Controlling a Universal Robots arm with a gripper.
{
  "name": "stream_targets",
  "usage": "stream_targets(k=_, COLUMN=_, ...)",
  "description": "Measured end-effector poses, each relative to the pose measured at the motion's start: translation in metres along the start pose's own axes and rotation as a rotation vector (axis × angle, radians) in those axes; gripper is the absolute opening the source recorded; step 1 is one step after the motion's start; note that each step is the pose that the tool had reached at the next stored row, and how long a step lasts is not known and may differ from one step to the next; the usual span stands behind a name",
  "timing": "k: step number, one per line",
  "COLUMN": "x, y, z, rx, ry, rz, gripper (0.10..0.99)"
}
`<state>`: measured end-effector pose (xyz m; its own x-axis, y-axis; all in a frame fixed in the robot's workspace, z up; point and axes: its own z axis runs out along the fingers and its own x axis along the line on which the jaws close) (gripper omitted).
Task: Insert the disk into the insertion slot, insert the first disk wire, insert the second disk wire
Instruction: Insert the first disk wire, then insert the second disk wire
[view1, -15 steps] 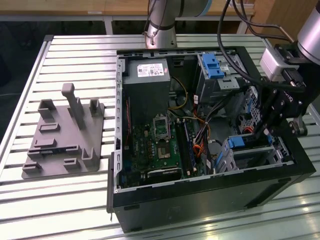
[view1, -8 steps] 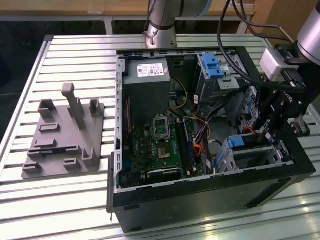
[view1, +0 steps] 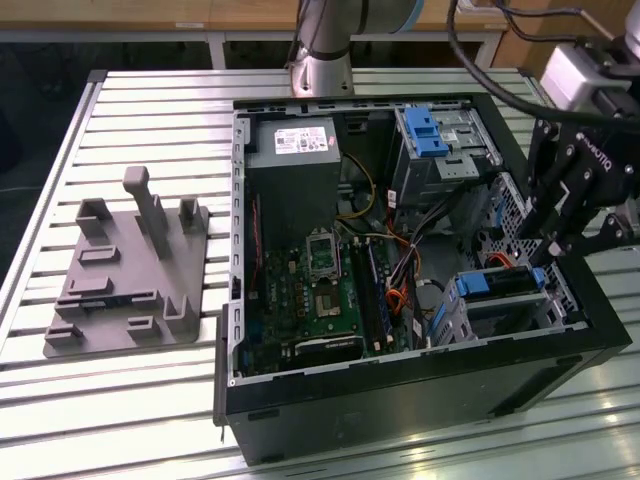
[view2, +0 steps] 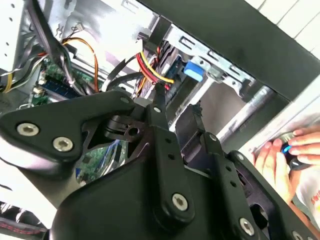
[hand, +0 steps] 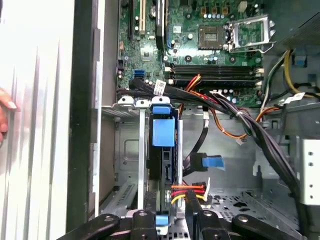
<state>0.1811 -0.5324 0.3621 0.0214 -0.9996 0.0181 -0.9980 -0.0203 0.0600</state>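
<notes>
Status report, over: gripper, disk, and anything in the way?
Gripper at the disk's end, over the insertion slot. Disk sits in the slot. Red-yellow wires beside the gripper; a hand outside the case.

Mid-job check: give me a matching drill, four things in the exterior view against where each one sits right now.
Things:
1 disk
2 power supply
3 motherboard
4 grey fixture

Places:
A on the table, outside the computer case
B in the insertion slot
C the case's far corner, toward the exterior view's left
D flat in the case, nearer the camera than the power supply

Pairs: 1-B, 2-C, 3-D, 4-A
</notes>
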Motion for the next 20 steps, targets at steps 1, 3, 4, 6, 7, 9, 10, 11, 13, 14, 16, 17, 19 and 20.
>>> stream_targets(k=1, x=0.0001, y=0.0003, z=-0.0045, rx=0.0, ry=0.0, rz=0.0, gripper=0.365)
stream_targets(k=3, x=0.0002, y=0.0008, z=-0.0124, rx=0.0, ry=0.0, rz=0.0, gripper=0.365)
stream_targets(k=4, x=0.0003, y=0.0009, z=-0.0134, rx=0.0, ry=-0.0001, rz=0.0, gripper=0.365)
stream_targets(k=6, x=0.0003, y=0.0009, z=-0.0133, rx=0.0, ry=-0.0004, rz=0.0, gripper=0.365)
stream_targets(k=7, x=0.0003, y=0.0009, z=-0.0133, rx=0.0, ry=-0.0003, rz=0.0, gripper=0.365)
stream_targets(k=9, x=0.0003, y=0.0009, z=-0.0133, rx=0.0, ry=-0.0003, rz=0.0, gripper=0.365)
stream_targets(k=10, x=0.0003, y=0.0009, z=-0.0133, rx=0.0, ry=-0.0003, rz=0.0, gripper=0.365)
stream_targets(k=11, x=0.0003, y=0.0009, z=-0.0133, rx=0.0, ry=-0.0003, rz=0.0, gripper=0.365)
stream_targets(k=13, x=0.0003, y=0.0009, z=-0.0133, rx=0.0, ry=-0.0002, rz=0.0, gripper=0.365)
stream_targets(k=14, x=0.0003, y=0.0009, z=-0.0133, rx=0.0, ry=-0.0003, rz=0.0, gripper=0.365)
stream_targets(k=16, x=0.0003, y=0.0009, z=-0.0133, rx=0.0, ry=-0.0003, rz=0.0, gripper=0.365)
stream_targets(k=17, x=0.0003, y=0.0009, z=-0.0133, rx=0.001, ry=-0.0003, rz=0.0, gripper=0.365)
stream_targets(k=19, x=0.0003, y=0.0009, z=-0.0134, rx=0.001, ry=-0.0002, rz=0.0, gripper=0.365)
stream_targets(k=20, x=0.0002, y=0.0008, z=-0.0133, rx=0.001, ry=-0.0002, rz=0.0, gripper=0.365)
